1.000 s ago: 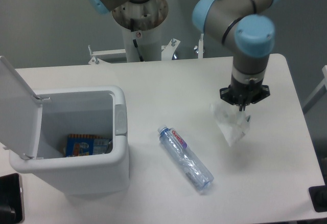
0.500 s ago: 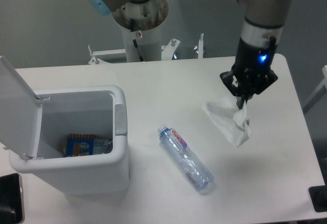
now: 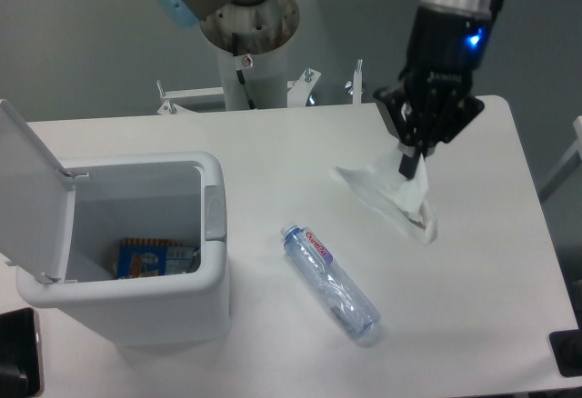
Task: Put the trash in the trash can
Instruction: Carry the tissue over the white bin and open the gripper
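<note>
1. White table (image 3: 273, 157) against a grey wall.
2. Gripper (image 3: 412, 164) pinches the tissue (image 3: 393, 194), far right.
3. Bottle (image 3: 329, 282) lies near centre.
4. Bin (image 3: 136, 298) stands left, lid (image 3: 32, 198) up.

The only lettering in view is on the plastic water bottle (image 3: 329, 280), which lies on the surface in the lower middle of the frame. A short word in red script runs along its white label, just below the cap end, but it is too small and blurred to read. Inside the trash can (image 3: 136, 298) at the lower left lies a blue and orange package (image 3: 145, 257); any print on it cannot be made out.
</note>
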Tool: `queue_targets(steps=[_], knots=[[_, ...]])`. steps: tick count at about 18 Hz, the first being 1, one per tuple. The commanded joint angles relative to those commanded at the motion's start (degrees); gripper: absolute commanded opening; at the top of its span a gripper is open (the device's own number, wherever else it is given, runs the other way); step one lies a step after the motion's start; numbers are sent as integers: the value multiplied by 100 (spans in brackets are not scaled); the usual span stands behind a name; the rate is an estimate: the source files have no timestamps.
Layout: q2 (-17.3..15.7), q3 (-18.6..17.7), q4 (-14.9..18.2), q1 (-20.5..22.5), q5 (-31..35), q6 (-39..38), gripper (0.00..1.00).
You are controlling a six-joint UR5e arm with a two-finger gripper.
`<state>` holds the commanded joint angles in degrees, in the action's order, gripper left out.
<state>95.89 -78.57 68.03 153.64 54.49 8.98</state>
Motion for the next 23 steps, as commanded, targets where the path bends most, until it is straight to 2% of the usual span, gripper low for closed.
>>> queue_targets(steps=[4, 6, 8, 13, 18, 21, 22, 23], knots=[[-150, -27, -9, -492, 0, -536, 7], [-141, -53, -9, -790, 0, -590, 7], [-124, -237, -87, -1203, 44, -538, 8], [-62, -764, -922, -1881, 70, -537, 8], [-36, -976, -1002, -2198, 88, -529, 9], [-44, -1090, -1002, -2259, 131, -433, 24], [-44, -1151, -1002, -2268, 132, -388, 36], [-53, -1169, -1002, -2277, 141, -310, 55]])
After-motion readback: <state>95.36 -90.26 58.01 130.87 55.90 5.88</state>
